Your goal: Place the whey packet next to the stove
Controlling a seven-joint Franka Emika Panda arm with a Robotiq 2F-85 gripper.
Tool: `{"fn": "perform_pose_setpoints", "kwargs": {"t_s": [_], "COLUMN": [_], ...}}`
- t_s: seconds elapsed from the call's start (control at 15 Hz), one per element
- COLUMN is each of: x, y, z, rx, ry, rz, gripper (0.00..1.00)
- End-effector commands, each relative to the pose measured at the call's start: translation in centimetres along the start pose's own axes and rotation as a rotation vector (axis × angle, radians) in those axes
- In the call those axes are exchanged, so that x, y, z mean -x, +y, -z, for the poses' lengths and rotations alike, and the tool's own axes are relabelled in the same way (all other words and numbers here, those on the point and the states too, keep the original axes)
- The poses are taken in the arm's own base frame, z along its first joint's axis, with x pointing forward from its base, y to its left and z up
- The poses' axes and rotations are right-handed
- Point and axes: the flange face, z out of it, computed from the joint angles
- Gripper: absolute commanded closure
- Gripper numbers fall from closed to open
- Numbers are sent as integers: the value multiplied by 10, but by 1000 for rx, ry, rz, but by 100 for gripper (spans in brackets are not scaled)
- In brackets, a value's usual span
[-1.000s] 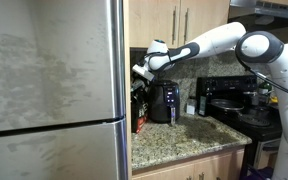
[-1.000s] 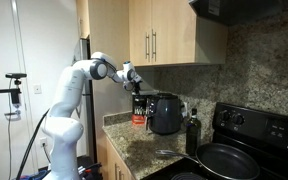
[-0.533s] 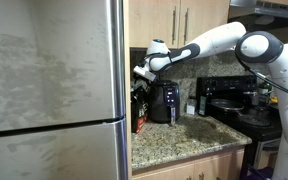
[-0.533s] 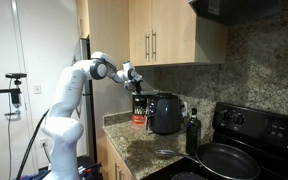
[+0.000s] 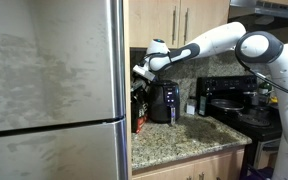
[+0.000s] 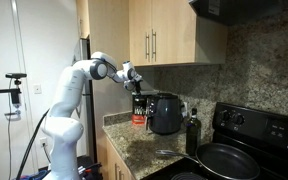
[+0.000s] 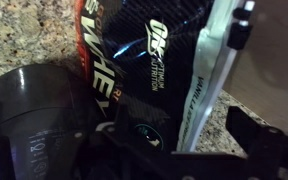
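Hovering just above the top of the whey packet with fingers spread wide, gripping nothing. At the reach-and-grasp step, by the look of it; not yet lifted. Next, probably calls for lowering onto the packet's upper edge, pinching firmly, and lifting clear of the air fryer just beside it on the right. Then carrying right, short of the bottle, to the bare worktop by the stove. Standing upright at the far left of the worktop, close to the fridge. Glossy black, crinkled, flexible film with white lettering and a pale top seal; likely to sag or fold when pinched. Smooth, rounded dark plastic on the air fryer; hard, speckled granite underneath.
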Motion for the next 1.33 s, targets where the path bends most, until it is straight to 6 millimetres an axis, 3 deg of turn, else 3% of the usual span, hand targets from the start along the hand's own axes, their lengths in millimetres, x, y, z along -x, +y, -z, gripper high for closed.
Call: {"fn": "perform_pose_setpoints", "kwargs": {"t_s": [0.0,0.33,0.53,0.6,1.27], "x": [7,6,17,14,23], "y": [6,0,1,1,2], "z": [0,-2,-1,-3,-4], "rx": [87,29,46,42,71], "ry": [-67,-57,-171,-109,-162], "rz": [16,9,-20,-15,-94], "gripper": [0,0,0,0,0]}}
